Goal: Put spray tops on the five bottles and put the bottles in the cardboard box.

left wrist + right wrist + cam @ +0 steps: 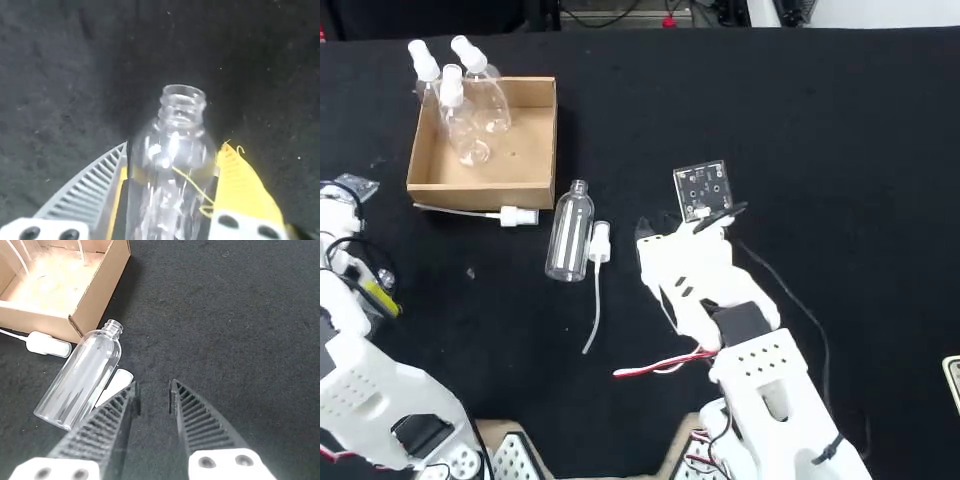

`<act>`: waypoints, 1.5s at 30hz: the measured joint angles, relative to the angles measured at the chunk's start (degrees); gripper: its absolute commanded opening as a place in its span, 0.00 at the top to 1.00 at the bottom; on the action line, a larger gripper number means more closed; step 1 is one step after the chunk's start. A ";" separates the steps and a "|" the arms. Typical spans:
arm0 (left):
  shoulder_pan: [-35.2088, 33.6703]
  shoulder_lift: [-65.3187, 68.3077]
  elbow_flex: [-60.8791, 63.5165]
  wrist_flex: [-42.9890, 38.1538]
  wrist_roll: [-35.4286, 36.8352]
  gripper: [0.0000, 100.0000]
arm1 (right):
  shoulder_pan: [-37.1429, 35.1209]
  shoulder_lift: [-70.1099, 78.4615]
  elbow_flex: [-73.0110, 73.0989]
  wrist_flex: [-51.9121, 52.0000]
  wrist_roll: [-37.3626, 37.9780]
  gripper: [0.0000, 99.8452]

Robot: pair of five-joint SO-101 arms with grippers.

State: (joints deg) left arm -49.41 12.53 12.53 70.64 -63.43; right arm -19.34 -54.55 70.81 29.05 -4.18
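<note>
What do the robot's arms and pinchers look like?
The left arm and right arm are white plastic with black motor blocks. The right trails a red-and-white cable. The right end effector has two ribbed dark grey fingers; the left end effector has one yellow.

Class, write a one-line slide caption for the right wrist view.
Open right gripper hovers beside a capless bottle and loose spray top lying near the cardboard box.

Brown cardboard box (480,185), clear bottle (569,232), black table (820,120)
</note>
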 measured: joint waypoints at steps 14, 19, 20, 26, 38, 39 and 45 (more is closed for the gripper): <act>0.09 -0.62 5.80 -5.45 -0.09 0.73 | 0.00 0.00 0.00 0.00 0.00 0.90; 0.53 -0.62 5.63 -5.27 -0.09 0.84 | 0.00 0.00 0.00 0.00 0.00 0.90; 0.62 -0.62 5.63 -5.10 0.09 0.86 | 0.00 0.00 0.00 0.00 0.00 0.90; 2.20 -0.79 5.63 -4.92 1.49 0.84 | 0.00 0.00 0.00 0.00 0.00 0.90; 3.78 -20.31 6.51 0.88 8.00 0.84 | -0.62 0.00 0.00 0.00 0.00 0.90; 4.84 -20.84 7.30 0.97 9.58 0.84 | -1.32 0.00 0.00 0.00 0.00 0.90; 11.78 -25.76 13.45 2.02 20.84 0.84 | -4.92 0.00 1.23 0.00 0.00 0.90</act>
State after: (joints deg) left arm -37.63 -13.23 25.98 72.66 -42.59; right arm -24.26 -54.55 72.04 29.05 -4.18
